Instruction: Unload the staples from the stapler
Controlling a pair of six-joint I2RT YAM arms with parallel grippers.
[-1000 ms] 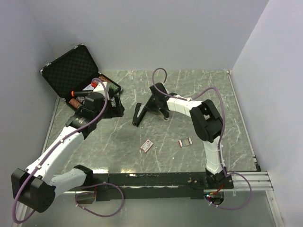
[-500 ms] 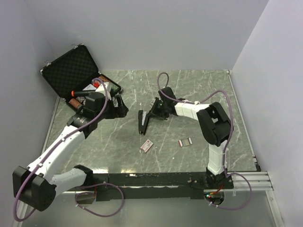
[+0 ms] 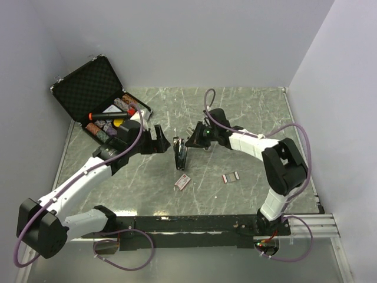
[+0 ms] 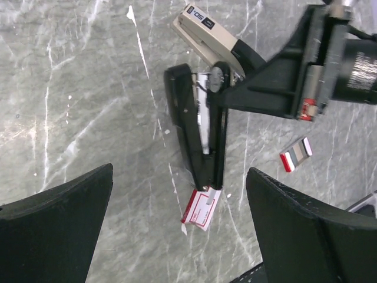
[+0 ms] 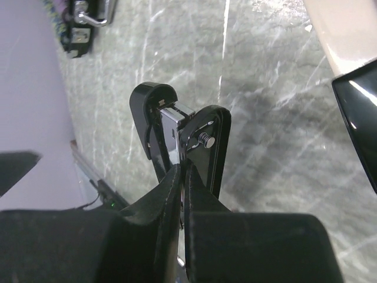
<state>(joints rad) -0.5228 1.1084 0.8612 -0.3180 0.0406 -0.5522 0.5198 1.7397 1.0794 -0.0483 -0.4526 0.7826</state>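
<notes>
The step in hand is exposing the magazine: the stapler (image 3: pixel 179 154) is hinged wide open and held off to the side of the right gripper (image 3: pixel 192 141), whose fingers are pressed together on a thin black edge of the stapler's frame near the hinge pin, as the right wrist view shows it. From the left wrist camera the stapler lies directly below and between the spread, empty fingers of the left gripper (image 4: pixel 179 174), which hangs over it without touching. A separate cream stapler lies on the table beyond the held one, and the metal magazine (image 4: pixel 203 118) is bared along the black base. Whether staples sit in the channel I cannot tell; a silvery block shows at its end, ahead of the right fingertips. A red-and-white box (image 4: pixel 200 209) lies on the table (image 3: pixel 247 118) just beside the base's tip. Next, I judge, the left gripper must come down, narrow its opening, and pinch or slide the strip out of the channel while the right holds the frame steady.
</notes>
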